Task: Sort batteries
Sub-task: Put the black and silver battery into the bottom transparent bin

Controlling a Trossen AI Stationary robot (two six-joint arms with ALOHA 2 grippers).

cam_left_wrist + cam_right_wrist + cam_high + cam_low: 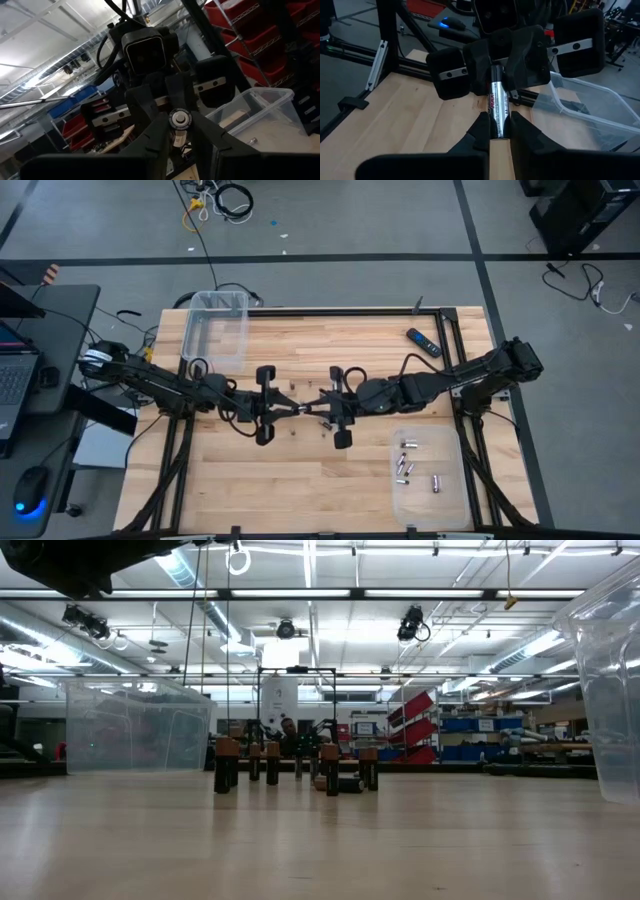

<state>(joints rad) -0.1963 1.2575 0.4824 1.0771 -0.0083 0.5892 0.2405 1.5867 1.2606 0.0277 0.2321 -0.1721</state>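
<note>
One silvery battery [497,102] hangs in the air above the table's middle, between my two grippers, which face each other. My left gripper [290,408] comes from the left and is shut on one end. My right gripper [318,406] comes from the right and is shut on the other end. The left wrist view shows the battery end-on [179,120]. Several more batteries [272,762] stand upright on the table below, and one [348,784] lies on its side. Others lie in a clear tray [428,470]. My left gripper pinches the battery's far end [495,75] between its two fingers [155,135], coming level from the table's left. The fingers lie along the battery, which is clear of the table. My right gripper pinches the other end [501,131] between its two fingers [481,131], coming from the table's right and slanting slightly down. Here too the battery lies along the fingers, roughly level and lifted clear.
A tall clear bin [215,330] stands at the far left corner. A dark remote-like bar [423,342] lies at the far right. The shallow clear tray's rim [455,480] is near the front right. Bare wood lies at the front left.
</note>
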